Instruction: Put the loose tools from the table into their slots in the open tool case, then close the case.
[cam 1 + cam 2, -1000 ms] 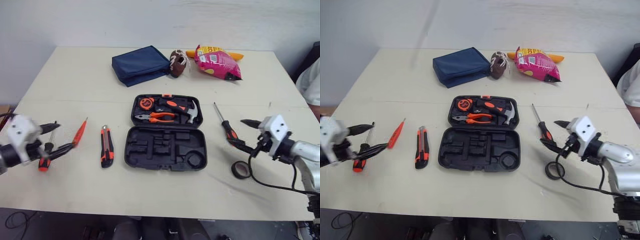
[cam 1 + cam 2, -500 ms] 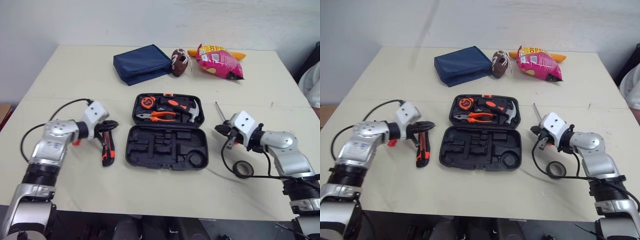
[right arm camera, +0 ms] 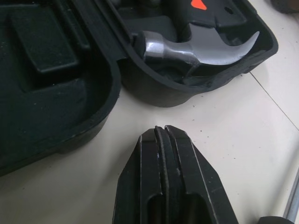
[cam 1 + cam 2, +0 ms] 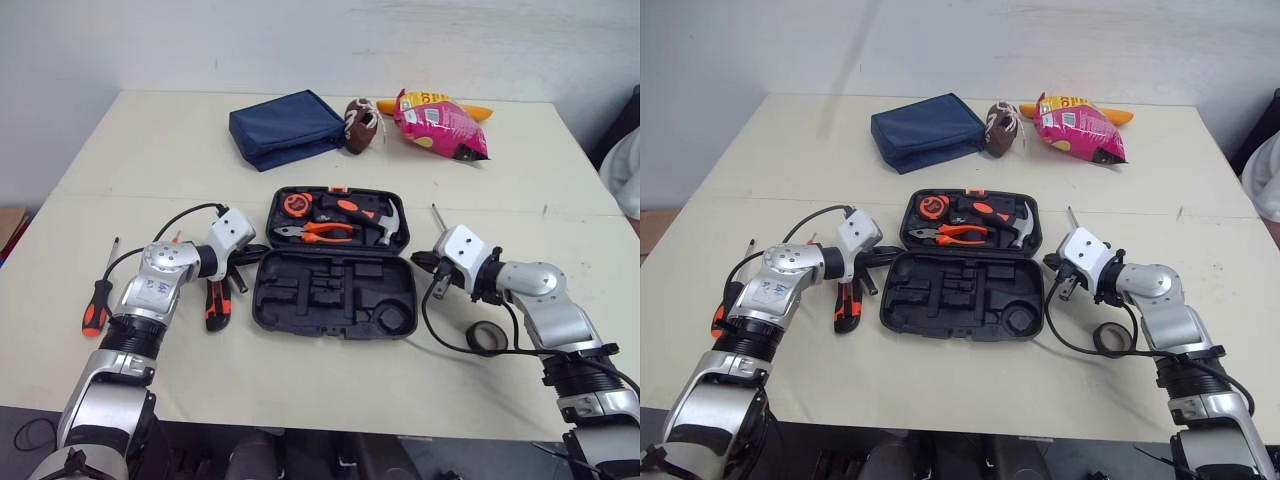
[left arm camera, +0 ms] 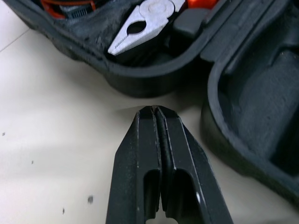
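Between tool case and utility knife sits the left end effector (pressed together, empty); the knife runs toward the bench's near edge.

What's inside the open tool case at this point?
The far half of the tool case holds a tape measure, pliers and a hammer. The near half's moulded slots look empty. Anything lying under those three tools is covered.
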Motion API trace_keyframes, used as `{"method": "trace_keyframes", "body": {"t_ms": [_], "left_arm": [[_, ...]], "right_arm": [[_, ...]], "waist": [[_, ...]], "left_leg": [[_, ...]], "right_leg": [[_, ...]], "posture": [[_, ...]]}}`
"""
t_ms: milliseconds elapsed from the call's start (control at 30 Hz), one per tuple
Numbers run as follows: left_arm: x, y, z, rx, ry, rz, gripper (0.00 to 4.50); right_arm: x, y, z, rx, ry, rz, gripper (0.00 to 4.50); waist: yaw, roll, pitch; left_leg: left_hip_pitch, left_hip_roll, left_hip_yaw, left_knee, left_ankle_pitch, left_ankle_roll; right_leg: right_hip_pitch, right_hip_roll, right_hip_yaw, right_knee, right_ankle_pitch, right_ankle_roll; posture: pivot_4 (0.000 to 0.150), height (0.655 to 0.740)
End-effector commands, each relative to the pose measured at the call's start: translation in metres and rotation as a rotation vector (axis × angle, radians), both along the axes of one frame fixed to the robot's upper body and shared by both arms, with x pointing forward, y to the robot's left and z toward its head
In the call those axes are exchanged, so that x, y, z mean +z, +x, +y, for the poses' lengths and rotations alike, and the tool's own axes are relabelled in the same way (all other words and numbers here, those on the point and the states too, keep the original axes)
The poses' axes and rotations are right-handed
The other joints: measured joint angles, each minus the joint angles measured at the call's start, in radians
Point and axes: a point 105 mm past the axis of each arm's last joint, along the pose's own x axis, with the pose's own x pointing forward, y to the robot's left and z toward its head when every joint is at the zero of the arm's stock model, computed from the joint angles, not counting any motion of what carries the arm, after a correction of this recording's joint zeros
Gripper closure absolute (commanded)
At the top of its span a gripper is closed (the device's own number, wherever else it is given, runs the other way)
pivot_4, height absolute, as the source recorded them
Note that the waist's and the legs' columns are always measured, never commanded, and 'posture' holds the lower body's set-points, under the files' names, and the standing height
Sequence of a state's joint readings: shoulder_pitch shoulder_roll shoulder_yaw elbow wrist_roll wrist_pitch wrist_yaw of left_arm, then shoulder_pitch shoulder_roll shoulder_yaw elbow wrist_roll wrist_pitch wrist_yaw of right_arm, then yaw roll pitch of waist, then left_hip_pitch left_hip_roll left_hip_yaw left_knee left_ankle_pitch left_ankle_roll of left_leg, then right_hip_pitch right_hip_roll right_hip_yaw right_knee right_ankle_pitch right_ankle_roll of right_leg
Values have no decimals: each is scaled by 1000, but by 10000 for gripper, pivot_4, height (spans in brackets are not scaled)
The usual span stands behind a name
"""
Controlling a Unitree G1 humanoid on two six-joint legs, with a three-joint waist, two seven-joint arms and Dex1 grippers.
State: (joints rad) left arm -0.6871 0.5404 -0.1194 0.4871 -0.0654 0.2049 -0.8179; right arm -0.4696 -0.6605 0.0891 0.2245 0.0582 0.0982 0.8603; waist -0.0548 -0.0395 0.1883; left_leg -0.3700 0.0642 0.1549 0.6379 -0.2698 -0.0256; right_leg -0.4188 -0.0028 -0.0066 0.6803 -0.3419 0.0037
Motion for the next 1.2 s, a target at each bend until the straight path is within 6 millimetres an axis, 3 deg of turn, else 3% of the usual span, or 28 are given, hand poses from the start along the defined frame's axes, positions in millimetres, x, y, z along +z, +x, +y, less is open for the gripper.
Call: {"method": "trace_keyframes", "body": {"t_ms": [33, 267, 600, 800, 1133, 1200], "left_arm": [[7, 6, -7, -15, -8, -43, 44598], [3, -11, -28, -168, 20, -31, 44598], [5, -46, -30, -236, 30, -26, 44598], [-2, -65, -19, -221, 56, 11, 44598], [-2, -63, 1, -139, 77, 6, 44598], [10, -68, 5, -160, 39, -40, 44598]], "right_arm": [[10, 1, 9, 53, -3, -40, 45000], [10, -4, 23, 146, 22, -42, 45000], [3, -25, 19, 211, 4, -4, 45000], [0, -39, 15, 230, 5, 43, 45000], [-5, -46, 10, 216, 8, 80, 45000], [-1, -42, -6, 163, -18, 47, 45000]], "waist": [[0, 0, 0], [2, 0, 0], [0, 0, 0], [-2, 0, 0], [-4, 0, 0], [-4, 0, 0]], "left_leg": [[0, 0, 0, 0, 0, 0], [-1, 0, 0, 3, 0, 0], [0, 0, 0, 2, 0, 0], [0, 0, 0, 2, 0, 0], [0, 0, -1, 2, 0, 0], [0, 0, -1, 2, 0, 0]], "right_leg": [[0, 0, 0, 0, 0, 0], [0, 0, 0, 1, 0, 0], [0, 0, 0, 2, 0, 0], [0, 0, 0, 2, 0, 0], [0, 0, 0, 2, 0, 0], [0, 0, 0, 2, 0, 0]], "posture": [[1500, 7400], [1500, 7400], [1500, 7400], [1500, 7400], [1500, 7400], [1500, 7400]]}}
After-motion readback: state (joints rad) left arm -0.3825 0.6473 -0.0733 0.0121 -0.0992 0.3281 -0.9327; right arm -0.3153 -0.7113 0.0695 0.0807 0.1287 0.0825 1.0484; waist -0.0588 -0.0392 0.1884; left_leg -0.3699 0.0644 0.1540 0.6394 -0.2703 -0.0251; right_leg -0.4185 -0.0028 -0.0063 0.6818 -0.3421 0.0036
